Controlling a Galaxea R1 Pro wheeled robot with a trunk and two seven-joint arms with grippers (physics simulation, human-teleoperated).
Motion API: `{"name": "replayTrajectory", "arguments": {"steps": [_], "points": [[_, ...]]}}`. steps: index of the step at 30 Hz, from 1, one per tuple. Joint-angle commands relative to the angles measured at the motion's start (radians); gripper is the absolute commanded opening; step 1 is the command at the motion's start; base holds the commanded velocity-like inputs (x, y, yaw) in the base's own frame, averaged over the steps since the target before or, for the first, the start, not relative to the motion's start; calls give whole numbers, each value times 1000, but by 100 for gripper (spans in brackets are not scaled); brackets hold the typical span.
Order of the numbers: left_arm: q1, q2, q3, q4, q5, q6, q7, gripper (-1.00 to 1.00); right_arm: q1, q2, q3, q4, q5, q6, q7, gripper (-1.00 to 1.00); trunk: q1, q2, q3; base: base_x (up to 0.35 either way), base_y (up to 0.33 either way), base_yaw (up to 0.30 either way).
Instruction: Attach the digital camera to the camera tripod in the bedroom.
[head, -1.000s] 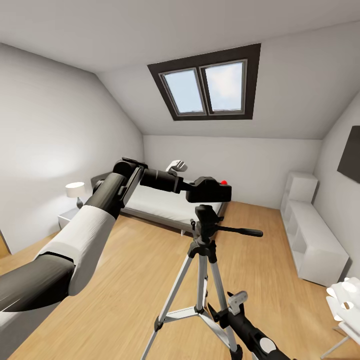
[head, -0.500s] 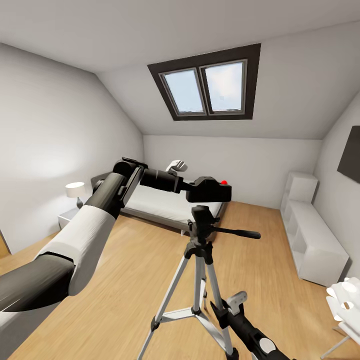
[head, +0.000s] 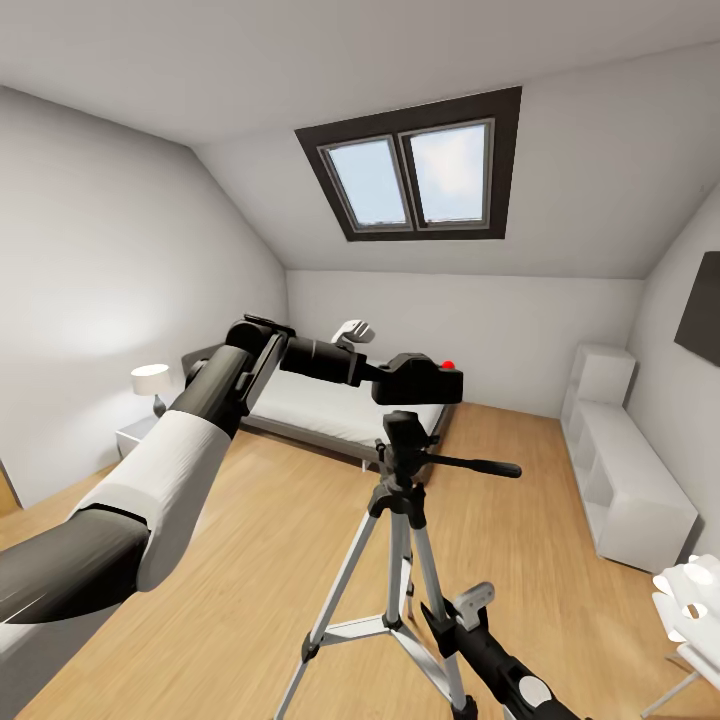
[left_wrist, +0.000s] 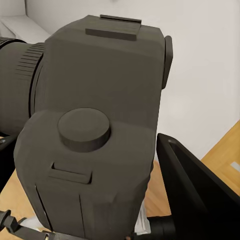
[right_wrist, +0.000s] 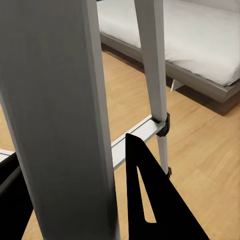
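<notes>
I see a dark-framed skylight (head: 414, 165), a lamp (head: 151, 381) on a nightstand (head: 133, 435), white shelving (head: 618, 471) and a black wall panel (head: 700, 310)

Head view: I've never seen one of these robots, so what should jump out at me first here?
Probably the digital camera, black with a red button, held out by the left tool just above the black head of the camera tripod, which stands mid-floor on silver legs. Behind them a dark-framed skylight glows in the sloped ceiling, above a grey bed at the far wall.
</notes>
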Motion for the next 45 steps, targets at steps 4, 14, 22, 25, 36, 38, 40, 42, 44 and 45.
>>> {"name": "replayTrajectory", "arguments": {"steps": [4,14,22,25,36,38,40,42,44,45], "points": [[0,0,1,0,-1,8,-5,-100,-1,-1,4,0,-10,-4,4,-100,0,-1,0,0,0,0],[0,0,1,0,-1,9,-5,-100,-1,-1,4,0,-10,-5,4,-100,0,-1,0,0,0,0],[0,1,1,0,-1,9,-5,-100,-1,-1,4,0,-10,-4,3,-100,0,-1,0,0,0,0],[0,2,2,1,-1,8,-5,-100,-1,-1,4,0,-9,-5,3,-100,0,-1,0,0,0,0],[0,5,2,9,-1,9,-4,-100,-1,-1,4,0,-9,-4,3,-100,0,-1,0,0,0,0],[0,5,2,11,-1,9,-4,-100,-1,-1,4,0,-9,-4,3,-100,0,-1,0,0,0,0],[0,5,2,15,-1,9,-4,-100,-1,-1,4,0,-9,-4,3,-100,0,-1,0,0,0,0],[0,6,2,21,-1,8,-3,-100,-1,-1,4,0,-9,-4,3,-100,0,-1,0,0,0,0],[0,7,2,27,-1,8,-3,-100,-1,-1,4,0,-9,-4,3,-100,0,-1,0,0,0,0],[0,7,2,36,-1,8,-2,-100,-1,-1,4,0,-9,-4,3,-100,0,-1,0,0,0,0]]}}
